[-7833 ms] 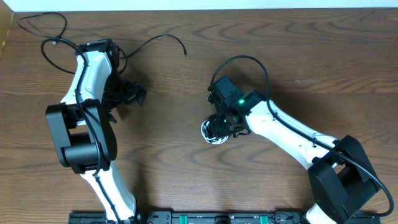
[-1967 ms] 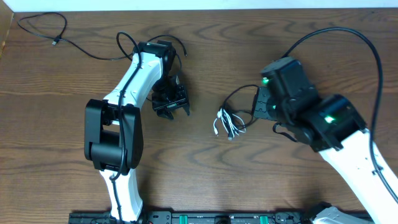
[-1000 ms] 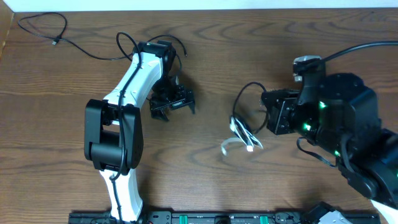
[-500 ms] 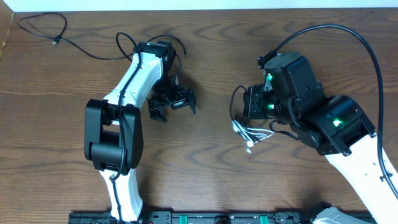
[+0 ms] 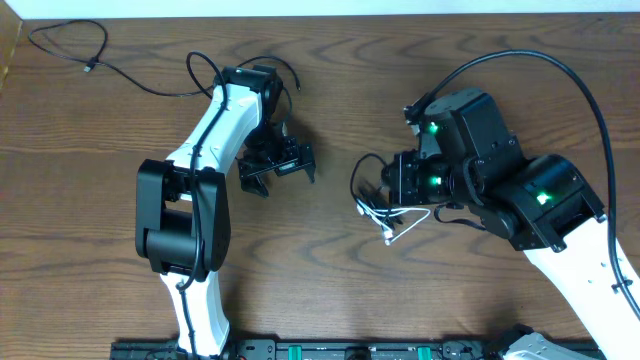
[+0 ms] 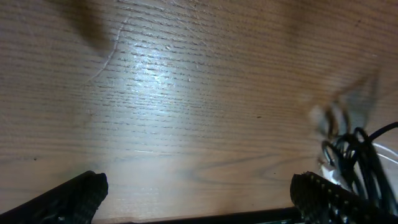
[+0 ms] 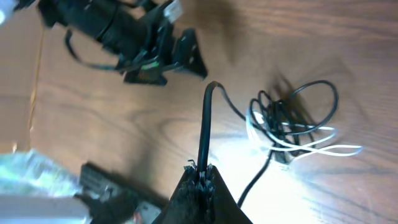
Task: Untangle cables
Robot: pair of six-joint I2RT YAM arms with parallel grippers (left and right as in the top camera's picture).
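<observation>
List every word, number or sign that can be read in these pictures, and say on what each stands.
None can be read.
The rail at the table's near edge has small marks, too small to read.
The black cable in the right end effector and the white cable bear no label.

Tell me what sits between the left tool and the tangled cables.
Only bare wood tabletop separates the left tool from the tangled cables, seen overhead.

Your overhead is evenly lit and sharp; both wrist views are soft, with glare on the counter (image 6: 155,81) and blurred cables (image 7: 277,118).
</observation>
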